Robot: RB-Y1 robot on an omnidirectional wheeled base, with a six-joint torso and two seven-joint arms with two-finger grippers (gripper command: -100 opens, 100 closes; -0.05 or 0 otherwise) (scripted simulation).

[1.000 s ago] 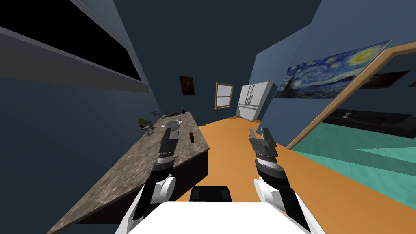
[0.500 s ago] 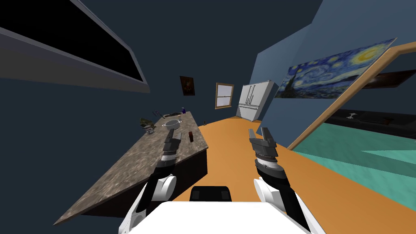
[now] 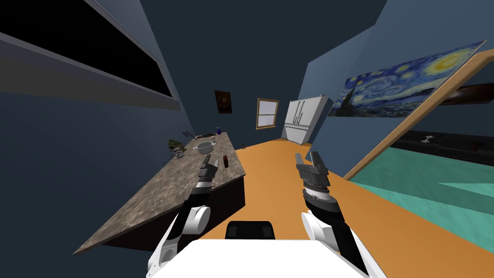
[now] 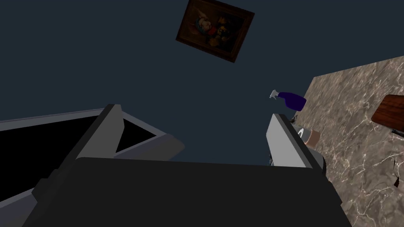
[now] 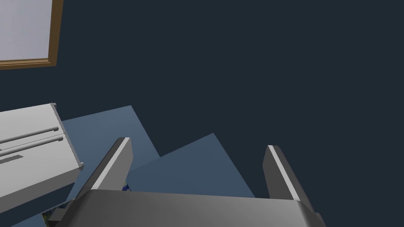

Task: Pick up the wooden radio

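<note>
Wooden radio [image 3: 226, 161]: a small red-brown box standing on the stone-topped counter [image 3: 159, 193], close to the edge that borders the orange floor [image 3: 275, 178]; it is free of both grippers and not yet lifted.

Left gripper [image 3: 208, 159]: held above the counter just beside the radio, on the wall side; its fingers [image 4: 284, 142] are spread wide with nothing between them. In the left wrist view the radio [image 4: 388, 110] lies outside the gap, beyond one finger, so the gripper points past it at the wall rather than at the box. The open jaws suit an approach; judged from this, the hand must swing toward the floor-side edge and tip down before a grasp is possible.

Farther along the counter: a grey pot [image 3: 205, 147], a small potted plant [image 3: 176, 146] and a purple spray bottle [image 4: 292, 100]. All are well apart from the radio, so the reach looks unobstructed; the main risk is nudging the light box off the nearby edge.

Right gripper [image 3: 308, 157]: raised over the floor, well apart from the counter; its fingers [image 5: 118, 161] are likewise parted and empty, probably parked so as to leave the work to the left arm.
</note>
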